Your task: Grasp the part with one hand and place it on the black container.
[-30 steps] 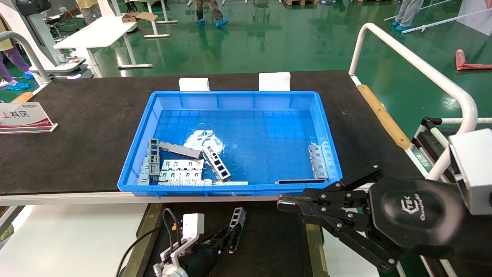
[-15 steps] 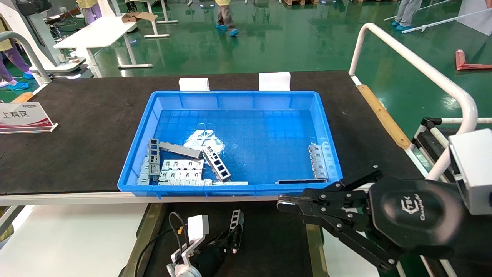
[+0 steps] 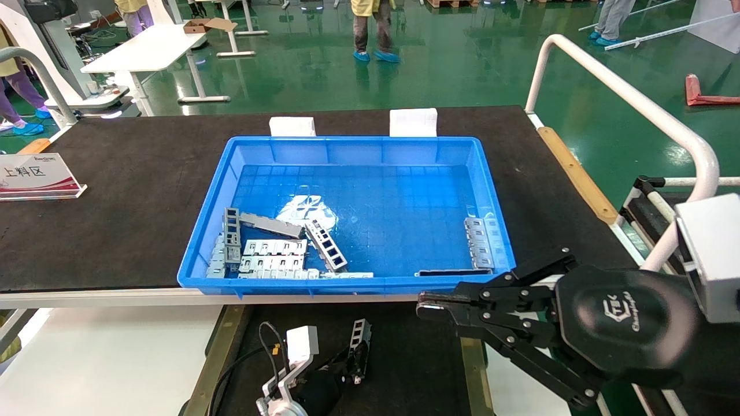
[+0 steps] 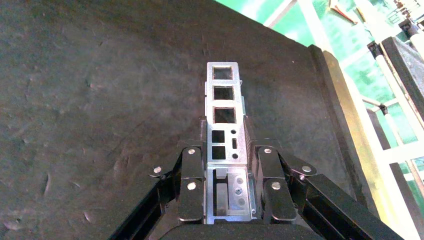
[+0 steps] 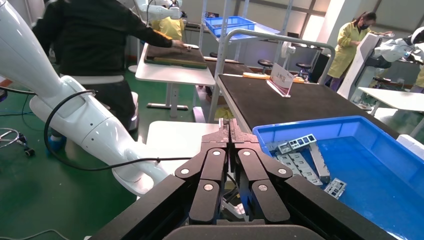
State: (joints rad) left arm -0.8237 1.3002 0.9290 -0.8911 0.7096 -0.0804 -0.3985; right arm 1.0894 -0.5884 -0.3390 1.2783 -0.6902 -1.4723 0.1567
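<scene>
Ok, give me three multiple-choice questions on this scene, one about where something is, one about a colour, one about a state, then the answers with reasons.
1. Where is the slim silver-grey metal channel part with rectangular windows?
A. In the left gripper, over the matte-black tray container
B. On the white table
C. In the right gripper

2. What colour is the plastic bin of spare metal pieces?
A. Red
B. Blue
C. Yellow

3. How do the right gripper's fingers stand?
A. Spread wide
B. Clamped on a plate
C. Closed together, holding nothing

Answers:
1 A: the left gripper clamps the part above the black container.
2 B: the bin has bright blue walls.
3 C: the right gripper shows fingertips meeting with nothing between; it hangs near the bin's front corner.
</scene>
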